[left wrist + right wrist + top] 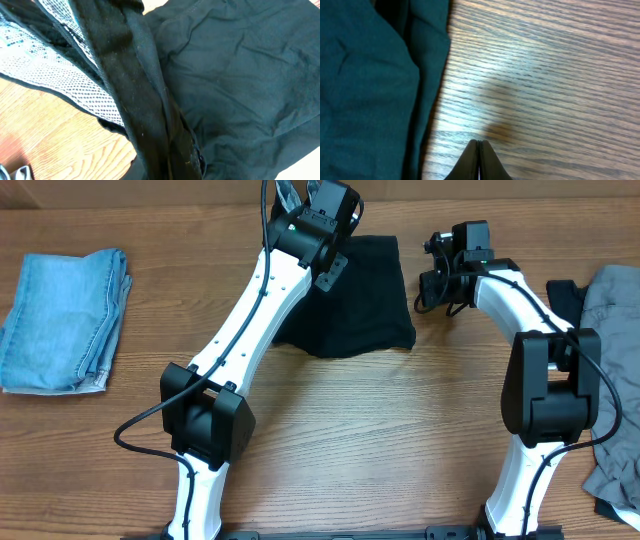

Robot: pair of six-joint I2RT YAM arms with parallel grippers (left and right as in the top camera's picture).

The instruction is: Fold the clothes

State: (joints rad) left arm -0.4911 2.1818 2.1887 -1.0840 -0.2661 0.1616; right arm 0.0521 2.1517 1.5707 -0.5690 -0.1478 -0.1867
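Note:
A black garment (365,300) lies spread at the far middle of the table. My left gripper (303,205) is over its far left corner, shut on a bunched strip of the cloth (150,125) that hangs up from the table and hides the jaws. The strip's pale mesh lining (55,75) shows beside it. The rest of the garment (240,75) lies flat below. My right gripper (428,282) is shut and empty. Its tips (479,150) hover over bare wood just right of the garment's edge (360,100).
Folded blue jeans (65,320) lie at the left edge. A heap of grey clothes (615,310) runs down the right edge, with a dark piece (560,292) beside it. The wooden table (400,440) is bare in front.

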